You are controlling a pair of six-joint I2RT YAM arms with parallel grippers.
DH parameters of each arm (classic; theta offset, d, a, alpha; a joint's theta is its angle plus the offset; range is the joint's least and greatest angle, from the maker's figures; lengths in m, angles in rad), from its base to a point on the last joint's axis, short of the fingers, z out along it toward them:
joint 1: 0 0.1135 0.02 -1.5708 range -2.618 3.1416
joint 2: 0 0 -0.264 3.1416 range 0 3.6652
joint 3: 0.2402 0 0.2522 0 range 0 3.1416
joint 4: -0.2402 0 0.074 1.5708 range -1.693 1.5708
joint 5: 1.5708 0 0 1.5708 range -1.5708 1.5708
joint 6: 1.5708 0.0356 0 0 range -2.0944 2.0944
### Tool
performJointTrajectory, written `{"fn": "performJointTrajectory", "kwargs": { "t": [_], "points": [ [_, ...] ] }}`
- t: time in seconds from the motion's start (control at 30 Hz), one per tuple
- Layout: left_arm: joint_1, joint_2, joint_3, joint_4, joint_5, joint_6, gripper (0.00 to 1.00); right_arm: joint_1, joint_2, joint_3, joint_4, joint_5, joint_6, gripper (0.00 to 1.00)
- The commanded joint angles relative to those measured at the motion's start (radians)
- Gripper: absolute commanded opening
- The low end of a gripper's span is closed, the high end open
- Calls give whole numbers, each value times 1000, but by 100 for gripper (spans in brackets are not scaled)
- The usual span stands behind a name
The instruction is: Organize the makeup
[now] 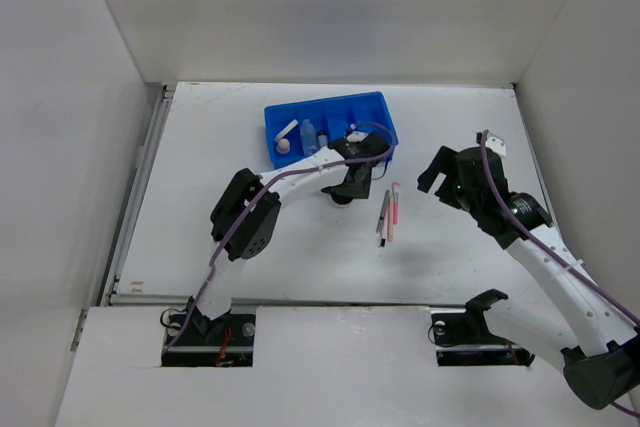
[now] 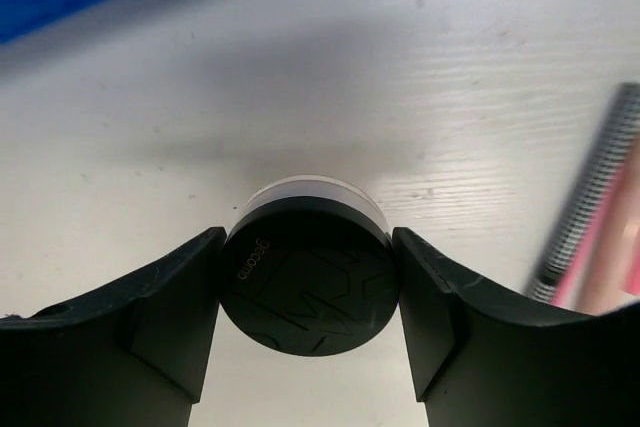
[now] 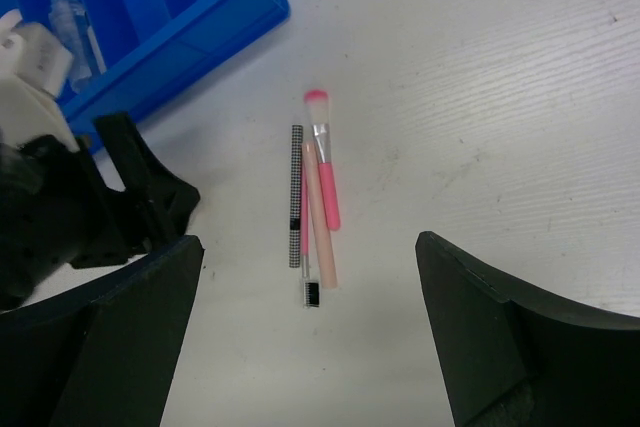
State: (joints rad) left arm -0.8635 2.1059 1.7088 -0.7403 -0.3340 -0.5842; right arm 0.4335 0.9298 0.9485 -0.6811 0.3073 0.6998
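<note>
Well, near the middle of the overhead view the blue tray [image 1: 270,132] sits toward the back of the bench [image 1: 200,237]. In its compartments I can make out a tan sponge [image 1: 284,146] and a small clear bottle [image 1: 309,134]. I cannot tell which cell holds which. The left arm [image 1: 290,175] reaches forward past the tray's near edge and its jaws are low over the bench just in front of the tray. On the left wrist feed the round black jar [image 2: 308,282] is held just above the bench, its dark lid toward me and a pale clear rim showing behind it. The two fingers [image 2: 170,317] press against it, one on either side, so the left jaws are pinching the jar. The jar is outside the tray, just beside its front wall. Further right, at the edge of that same feed, a checkered pencil [image 2: 590,197] shows blurred, near the jar but not touching it. From the right wrist camera I see that pencil lying lengthwise with a pink brush [image 3: 325,162] and a slim pink-tan pencil [image 3: 318,217], the three close alongside one another on the bare bench, apart from the tray's corner. Rightmost, the right arm [image 1: 540,247] hangs over the bench well clear of the pencils, and the right jaws are spread wide with nothing between them.
</note>
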Motion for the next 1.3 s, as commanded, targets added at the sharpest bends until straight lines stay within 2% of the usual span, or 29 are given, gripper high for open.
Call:
{"fn": "performJointTrajectory", "kwargs": {
  "t": [0.0, 0.13, 0.27, 0.43, 0.57, 0.7, 0.77, 0.83, 0.9, 0.93, 0.97, 1.17, 1.23, 1.27],
  "points": [
    [30, -113, 150, -62, -28, 85, 22, 1, -13, -1, 26, 12, -3, 94],
    [96, -41, 389, -91, 38, 141, 21, 1, -34, -1, 17, 30, 6, 94],
    [162, 58, 564, -90, 114, 150, 20, 1, -54, 18, 8, 39, 15, 94],
    [208, 155, 653, 22, 156, 150, 21, 1, -63, 27, -14, 49, 15, 94],
    [231, 259, 785, 12, 145, 159, 22, 1, -63, 27, -14, 49, 15, 94],
    [261, 292, 801, 41, 155, 159, 22, 1, -63, 27, -23, 39, 24, 94],
    [261, 292, 801, 53, 155, 159, 26, 1, -63, 27, -23, 39, 24, 94],
    [270, 302, 801, 62, 155, 159, 42, 1, -63, 18, -23, 39, 24, 94],
    [270, 302, 801, 62, 155, 150, 64, 1, -63, 18, -23, 39, 24, 94],
    [270, 302, 801, 62, 164, 150, 67, 1, -63, 18, -23, 39, 24, 94],
    [270, 302, 792, 62, 164, 150, 75, 1, -63, 18, -23, 39, 24, 94],
    [270, 235, 739, 85, 173, 150, 89, 1, -43, 9, -14, 16, 24, 94],
    [270, 200, 727, 85, 173, 150, 89, 1, -43, -1, -1, 3, 24, 94],
    [270, 183, 718, 85, 173, 150, 89, 1, -43, -10, 24, -13, 24, 90]
  ]
}}
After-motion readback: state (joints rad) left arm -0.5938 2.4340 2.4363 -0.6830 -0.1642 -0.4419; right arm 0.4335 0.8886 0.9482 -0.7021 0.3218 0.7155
